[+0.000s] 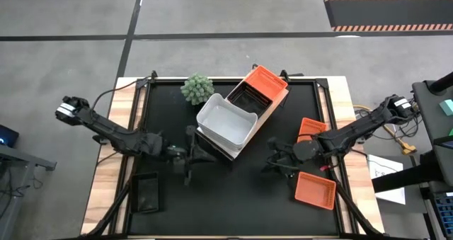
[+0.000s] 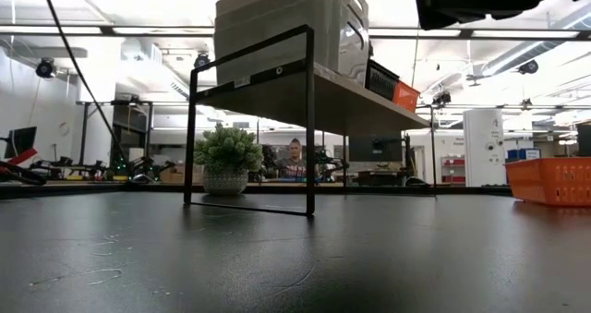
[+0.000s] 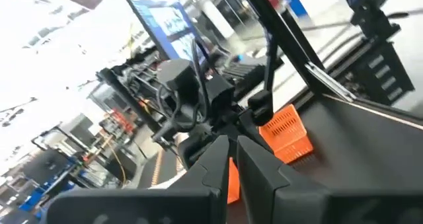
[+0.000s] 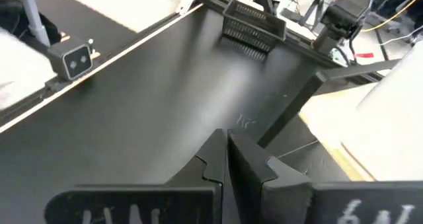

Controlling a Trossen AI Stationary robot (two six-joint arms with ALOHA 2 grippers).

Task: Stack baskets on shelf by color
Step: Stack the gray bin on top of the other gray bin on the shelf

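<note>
White basket (image 1: 226, 121), black slatted basket (image 1: 249, 98) and orange basket (image 1: 265, 81) on the light-wood shelf (image 1: 277, 98). Two more orange baskets (image 1: 315, 189) on the black desk (image 1: 212, 197); plant (image 1: 197, 88) green.

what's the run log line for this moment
left gripper: shut, empty, by shelf | right gripper: shut, empty | white baskets, black, orange on shelf | orange basket, black basket on table

Shelf (image 1: 248, 137) board mostly hidden under baskets (image 1: 226, 121), orange basket (image 2: 552, 181) cut off at edge
</note>
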